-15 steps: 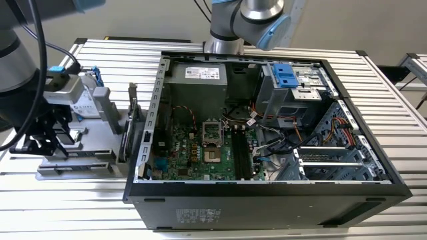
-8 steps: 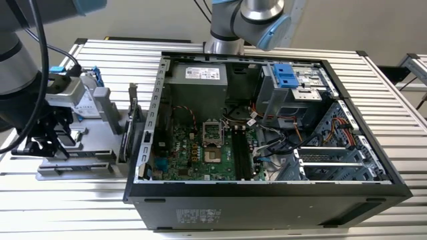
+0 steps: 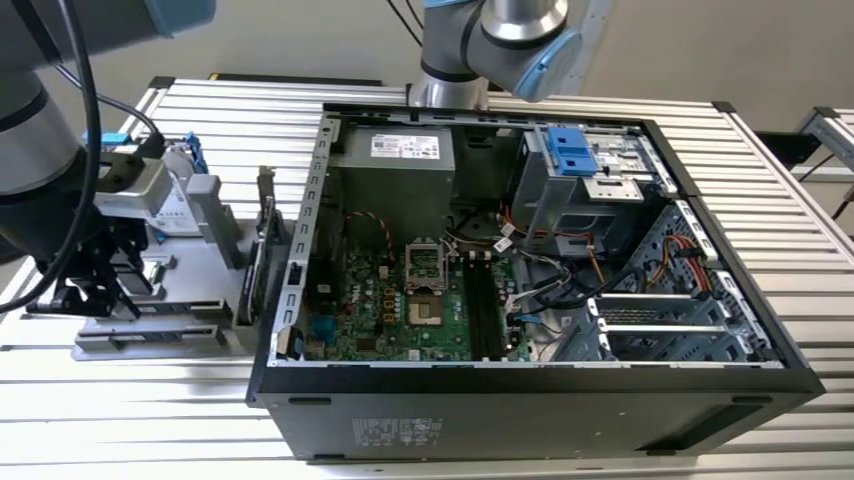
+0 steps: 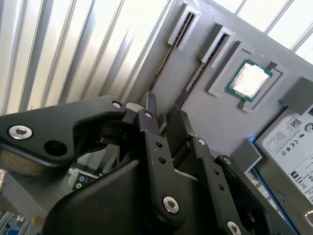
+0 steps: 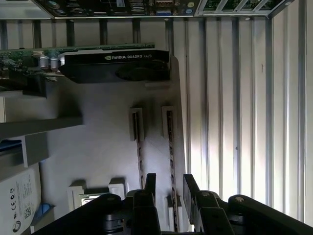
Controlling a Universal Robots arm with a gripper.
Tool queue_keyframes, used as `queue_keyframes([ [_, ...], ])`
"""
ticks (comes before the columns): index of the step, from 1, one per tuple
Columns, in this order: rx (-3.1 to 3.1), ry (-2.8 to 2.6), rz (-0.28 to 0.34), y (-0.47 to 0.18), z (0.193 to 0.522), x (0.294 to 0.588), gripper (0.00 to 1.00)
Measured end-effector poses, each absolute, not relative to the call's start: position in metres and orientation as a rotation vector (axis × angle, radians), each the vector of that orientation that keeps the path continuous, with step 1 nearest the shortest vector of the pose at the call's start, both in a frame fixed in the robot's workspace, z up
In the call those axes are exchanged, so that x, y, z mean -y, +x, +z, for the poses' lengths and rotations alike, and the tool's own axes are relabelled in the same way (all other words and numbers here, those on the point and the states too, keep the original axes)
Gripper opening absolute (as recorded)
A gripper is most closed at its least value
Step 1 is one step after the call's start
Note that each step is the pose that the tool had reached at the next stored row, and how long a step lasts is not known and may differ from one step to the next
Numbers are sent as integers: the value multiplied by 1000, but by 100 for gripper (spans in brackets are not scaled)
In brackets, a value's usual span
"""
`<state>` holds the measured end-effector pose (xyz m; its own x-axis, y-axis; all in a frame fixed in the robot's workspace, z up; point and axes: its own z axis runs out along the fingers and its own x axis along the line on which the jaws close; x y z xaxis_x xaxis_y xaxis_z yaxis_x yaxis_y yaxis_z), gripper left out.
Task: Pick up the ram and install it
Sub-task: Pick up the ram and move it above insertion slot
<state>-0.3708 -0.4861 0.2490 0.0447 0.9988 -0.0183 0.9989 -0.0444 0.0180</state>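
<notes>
Ram (image 5: pixel 170 156), a thin dark stick, stood on edge in a slot of the grey holder (image 5: pixel 98 147) in the first wrist view, along the holder's edge beside the slatted surface (image 5: pixel 234 122). It ran into the gap between the black fingers (image 5: pixel 191 193), which were spread apart with one on each side of it; whether they touched it could not be told. A second stick (image 5: pixel 139 156) stood in the holder's neighbouring slot, just beside the first, and a graphics card (image 5: pixel 117 66) stood along the holder's end away from the fingers. In the second wrist view the ram (image 4: pixel 188 88) likewise passed between the parted fingers (image 4: pixel 146 127), while a processor (image 4: pixel 250 80) sat in a recess of the holder (image 4: pixel 215 122) and a hard drive (image 4: pixel 288 147) lay near it. In the exterior view the arm (image 3: pixel 34 130) hung over the holder (image 3: pixel 160 310), which lay on the surface (image 3: pixel 134 420) just beside an open computer case (image 3: pixel 534 400), the case on the exterior view's right.
</notes>
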Motion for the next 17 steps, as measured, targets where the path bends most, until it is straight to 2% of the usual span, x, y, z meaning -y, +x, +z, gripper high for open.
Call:
queue_keyframes([
  [17,-2153,2252,-1,-371,237,486,100],
])
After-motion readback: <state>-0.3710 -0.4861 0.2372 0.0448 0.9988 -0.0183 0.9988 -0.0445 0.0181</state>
